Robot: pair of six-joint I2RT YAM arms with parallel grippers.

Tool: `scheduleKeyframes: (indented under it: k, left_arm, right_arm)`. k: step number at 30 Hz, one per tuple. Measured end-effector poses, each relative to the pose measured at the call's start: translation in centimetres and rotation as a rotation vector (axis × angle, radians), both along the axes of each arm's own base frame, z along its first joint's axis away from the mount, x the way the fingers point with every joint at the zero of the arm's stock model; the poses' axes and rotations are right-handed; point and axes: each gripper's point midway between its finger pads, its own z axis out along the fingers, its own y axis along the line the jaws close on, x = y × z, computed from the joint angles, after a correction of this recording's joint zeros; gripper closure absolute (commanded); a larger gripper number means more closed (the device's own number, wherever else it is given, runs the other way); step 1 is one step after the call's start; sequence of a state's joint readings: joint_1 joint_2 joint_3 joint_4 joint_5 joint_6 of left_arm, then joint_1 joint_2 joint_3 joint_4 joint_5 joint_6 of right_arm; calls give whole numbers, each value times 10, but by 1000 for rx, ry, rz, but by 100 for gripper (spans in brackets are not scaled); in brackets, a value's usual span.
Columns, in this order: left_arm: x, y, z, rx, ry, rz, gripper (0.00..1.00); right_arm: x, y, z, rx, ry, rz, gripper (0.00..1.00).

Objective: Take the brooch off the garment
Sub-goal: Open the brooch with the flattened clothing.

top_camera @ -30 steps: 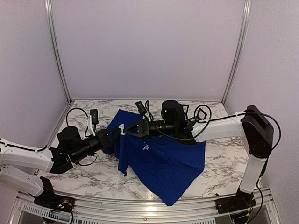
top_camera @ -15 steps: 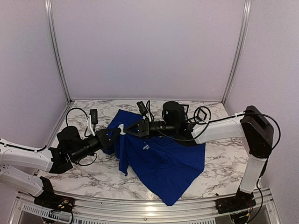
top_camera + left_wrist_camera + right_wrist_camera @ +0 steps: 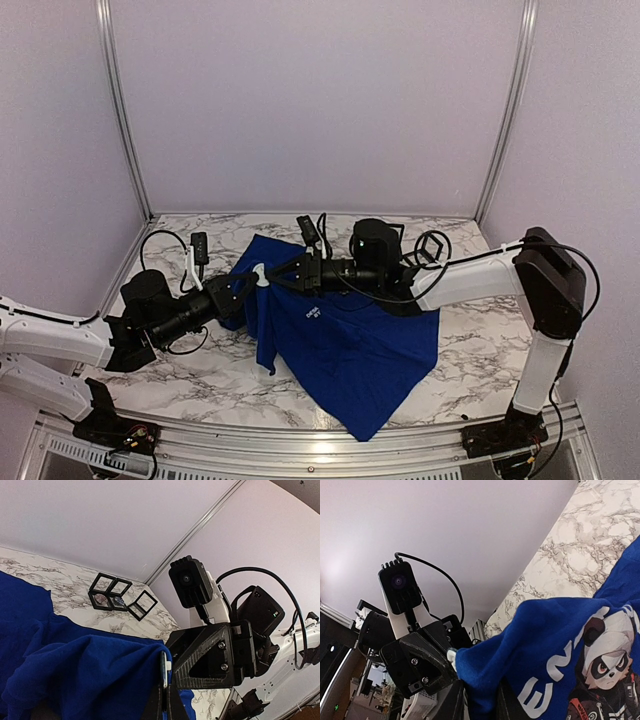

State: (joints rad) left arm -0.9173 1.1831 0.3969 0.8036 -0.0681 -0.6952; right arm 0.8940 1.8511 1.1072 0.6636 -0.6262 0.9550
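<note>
Left to right, top view. One left gripper (image 3: 250,281) reached in from the left side, its fingers clenched on the single brooch (image 3: 163,669), a small white piece seen edge-on at a raised fold of cloth. One right gripper (image 3: 272,277) met it from the opposite side, tip nearly touching tip, its fingers closed on the same fold of the garment (image 3: 350,345). The one garment was a royal-blue T-shirt, rumpled and spread across the middle of the marble table (image 3: 480,350), with its upper-left part lifted off the surface between the two grippers and the remainder trailing toward the near edge. In the right wrist view its chest print showed one black-and-white panda graphic (image 3: 604,661) ringed by white lettering (image 3: 555,676), only partly readable. Beyond the shirt, toward the far right corner, three small black open frames (image 3: 119,594) stood together on the table, well apart from both grippers.
</note>
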Motion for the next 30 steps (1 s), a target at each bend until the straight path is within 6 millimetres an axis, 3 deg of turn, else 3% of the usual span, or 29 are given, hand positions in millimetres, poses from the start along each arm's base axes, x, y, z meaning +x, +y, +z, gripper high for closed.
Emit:
scheduleKeyframes:
  k: [8,30]
  left_arm:
    - [0,0,2,-5,-6,-3,100]
    - [1,-5,8,33,-59,-30,100]
  right_arm:
    - [0,0,2,12,8,-4,87]
    - [1,-1,5,-12,-50,50,85]
